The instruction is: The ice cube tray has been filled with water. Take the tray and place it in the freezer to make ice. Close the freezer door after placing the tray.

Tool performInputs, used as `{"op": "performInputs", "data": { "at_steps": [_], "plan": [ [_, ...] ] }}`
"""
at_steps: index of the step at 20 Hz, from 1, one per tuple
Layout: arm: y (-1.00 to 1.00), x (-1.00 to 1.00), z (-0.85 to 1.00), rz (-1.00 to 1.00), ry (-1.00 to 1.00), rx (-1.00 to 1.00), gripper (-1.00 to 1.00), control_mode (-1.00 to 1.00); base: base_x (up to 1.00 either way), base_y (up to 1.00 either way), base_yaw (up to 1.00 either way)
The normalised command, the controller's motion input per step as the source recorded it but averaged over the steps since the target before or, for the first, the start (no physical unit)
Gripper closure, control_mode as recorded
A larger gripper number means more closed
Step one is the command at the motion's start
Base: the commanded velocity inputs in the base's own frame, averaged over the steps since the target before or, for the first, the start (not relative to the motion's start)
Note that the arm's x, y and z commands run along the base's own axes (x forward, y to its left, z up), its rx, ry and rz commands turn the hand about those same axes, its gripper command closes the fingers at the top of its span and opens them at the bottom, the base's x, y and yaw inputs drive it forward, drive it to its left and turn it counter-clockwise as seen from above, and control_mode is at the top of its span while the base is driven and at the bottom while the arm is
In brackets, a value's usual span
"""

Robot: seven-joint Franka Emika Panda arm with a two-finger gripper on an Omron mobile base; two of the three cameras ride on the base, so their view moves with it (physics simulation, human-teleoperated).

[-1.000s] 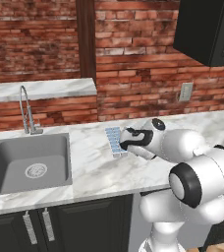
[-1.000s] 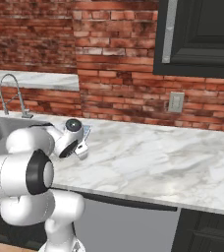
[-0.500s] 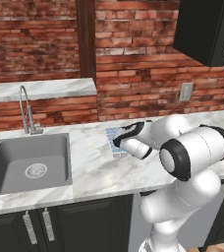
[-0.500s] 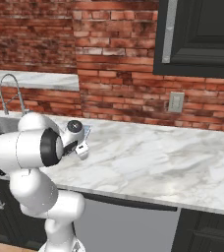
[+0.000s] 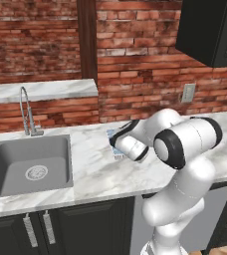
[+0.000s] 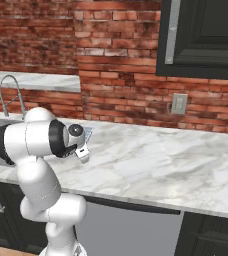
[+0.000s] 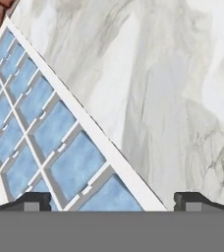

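Note:
The ice cube tray [image 5: 111, 135] lies flat on the marble counter [image 5: 93, 172], its pale blue water cells [image 7: 52, 128] filling the left of the hand view. My gripper [image 5: 117, 146] hangs low over the tray's near end and points down at it. Its jaws are open, one fingertip [image 7: 33, 201] over the tray, the other over bare marble, and nothing is gripped. From the right base view the tray [image 6: 87, 133] peeks out behind the hand, with the gripper [image 6: 82, 152] just in front. The freezer and the freezer door are out of view.
A grey sink [image 5: 28, 164] with a tall faucet [image 5: 26, 112] sits left of the tray. The brick wall with an outlet [image 5: 187, 92] runs behind, a dark upper cabinet [image 5: 210, 30] hangs at the right. The counter [image 6: 161, 165] stretches on to the right.
The arm has folded, its elbow swinging up and across, and the hand has come down closer over the tray. The jaws have stayed open; the tray has not moved.

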Motion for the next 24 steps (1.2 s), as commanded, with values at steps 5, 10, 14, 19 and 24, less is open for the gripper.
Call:
{"op": "performInputs", "data": {
  "at_steps": [5,10,14,19,24],
  "plan": [
    [0.05,0.15,-0.22,0.00,0.00,0.00,-1.00,-1.00,0.00,0.00,0.00],
    [0.06,0.22,-0.19,0.00,0.00,0.00,-1.00,-1.00,0.00,0.00,0.00],
    [0.09,0.12,-0.14,0.00,0.00,0.00,1.00,-1.00,0.00,0.00,0.00],
    [0.00,0.00,0.00,0.00,0.00,0.00,1.00,-1.00,0.00,0.00,0.00],
    [0.00,0.00,0.01,0.00,-0.01,0.00,1.00,-1.00,0.00,0.00,0.00]
  ]
}}
